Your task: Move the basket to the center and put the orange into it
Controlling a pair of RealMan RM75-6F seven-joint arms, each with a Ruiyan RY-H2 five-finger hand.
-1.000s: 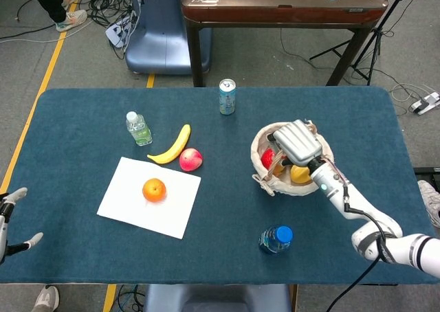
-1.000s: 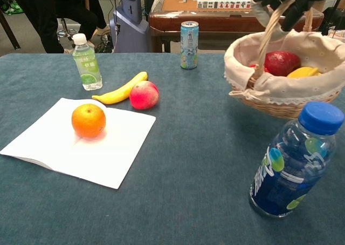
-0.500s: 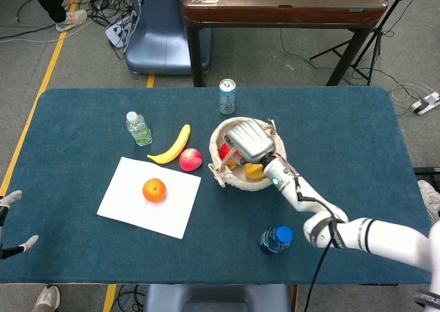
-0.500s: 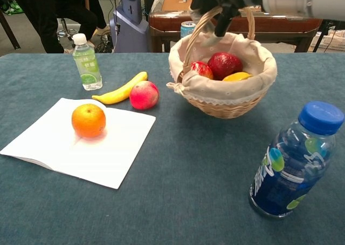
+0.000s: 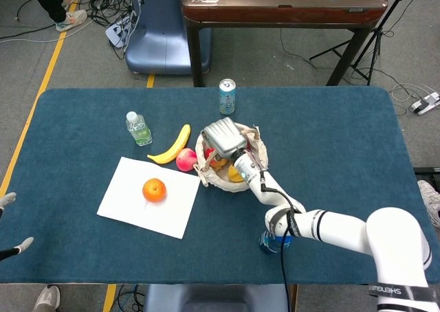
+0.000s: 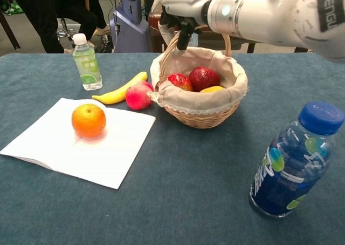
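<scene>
Basket (image 6: pixel 200 102) sits beside the apple (image 6: pixel 138 95), its handle clamped in the right hand (image 6: pixel 180 19)'s fingers, while the orange (image 6: pixel 88 120) rests on white paper (image 6: pixel 113 156) left of the basket.

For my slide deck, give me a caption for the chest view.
Right hand holds the basket by its handle beside the peach; the orange waits on white paper.

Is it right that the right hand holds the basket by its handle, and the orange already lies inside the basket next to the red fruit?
Not quite. The right hand does hold the basket by its handle, but the orange is not inside it. As the chest view shows, the orange sits on the white paper, to the left of the basket and apart from it.
</scene>
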